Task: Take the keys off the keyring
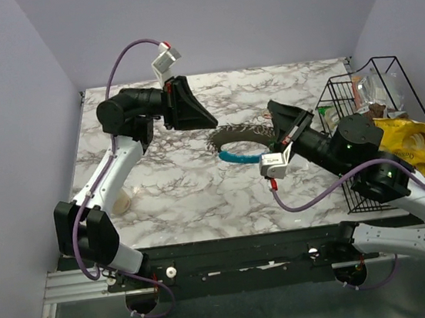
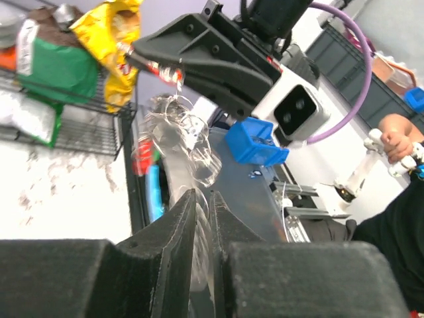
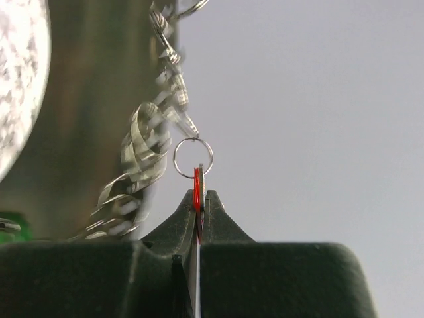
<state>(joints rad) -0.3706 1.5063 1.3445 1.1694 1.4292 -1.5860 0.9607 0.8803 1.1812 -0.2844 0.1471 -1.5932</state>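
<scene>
Keyring (image 1: 234,134) hung between both arms. The left gripper (image 2: 202,199), nearly closed, pinched its coiled part, and the right gripper (image 3: 201,197) was clamped tight on a red key (image 3: 197,182). Working that key steadily round its small ring (image 3: 175,158) looked wiser than a jerk.

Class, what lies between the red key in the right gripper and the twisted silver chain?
A small silver wire ring, linking the thin red key pinched by the right gripper to the twisted silver chain; the right wrist view shows it.
</scene>
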